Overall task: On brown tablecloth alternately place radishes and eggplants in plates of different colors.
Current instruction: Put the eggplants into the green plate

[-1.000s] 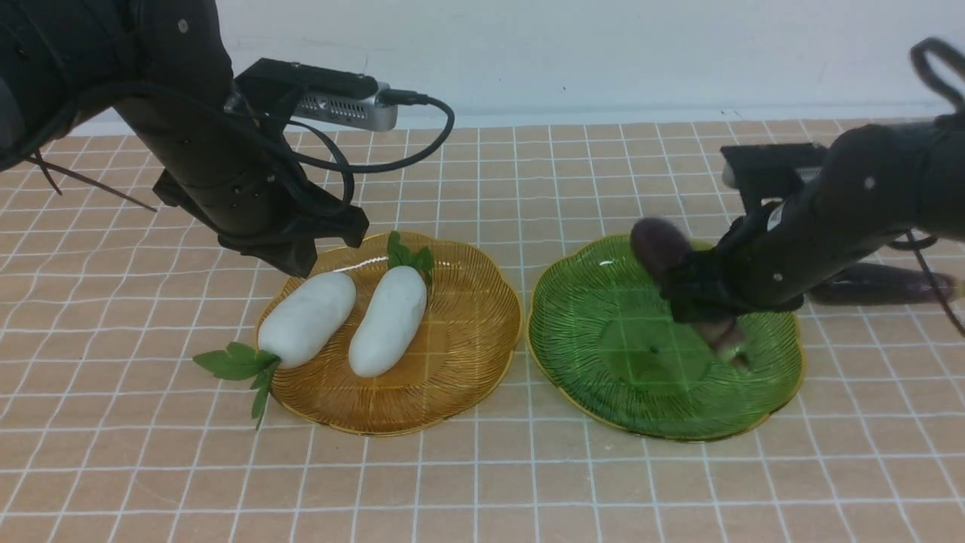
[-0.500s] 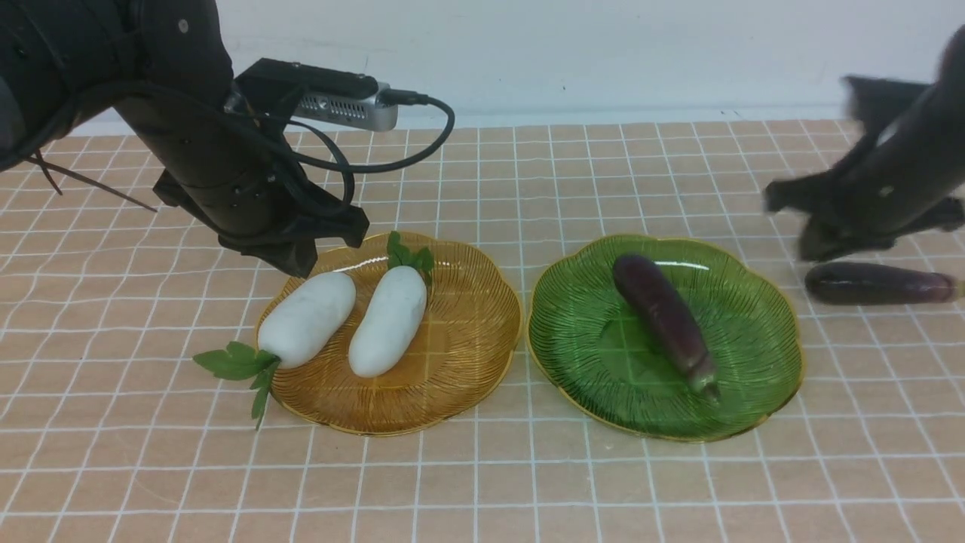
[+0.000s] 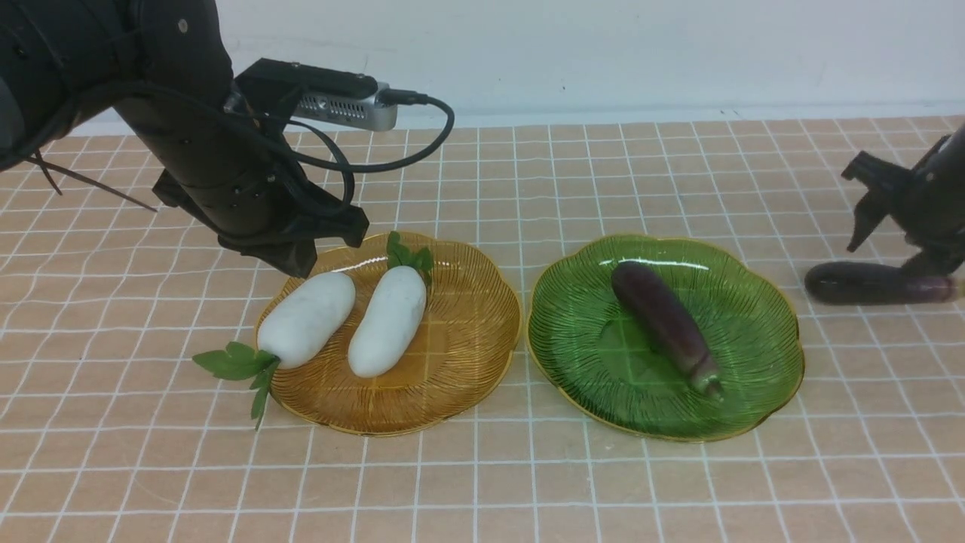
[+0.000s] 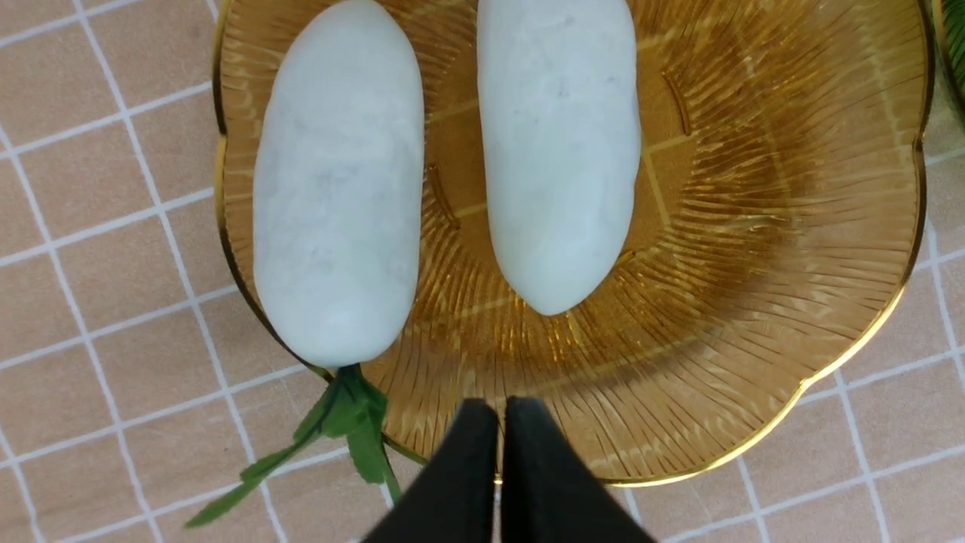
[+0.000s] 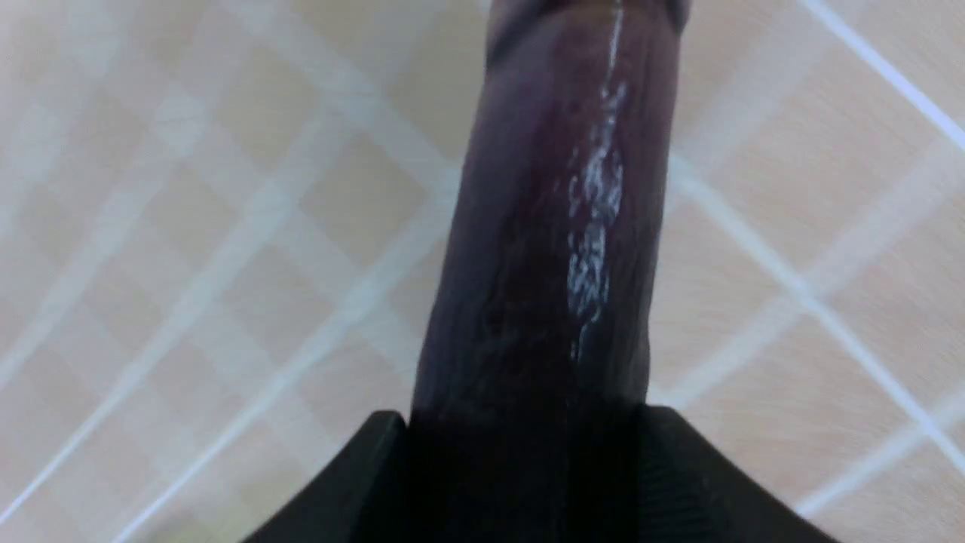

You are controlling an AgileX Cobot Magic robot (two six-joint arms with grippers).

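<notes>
Brown tablecloth [image 3: 482,483] is covering the worktop. Left tool [image 4: 501,415] is hovering closed, holding nothing, over the edge of the amber plate [image 3: 467,362]. Left radish [image 3: 307,318] and right radish [image 3: 389,320] are lying side by side in it, the left one's leaves overhanging the cloth. Green plate [image 3: 603,354], just beside, is carrying one eggplant [image 3: 663,320] diagonally. Second eggplant [image 3: 867,283] is lying on the cloth further right, with the right tool [image 5: 524,430] straddling it. Whether its fingers are clamping cannot be told.
</notes>
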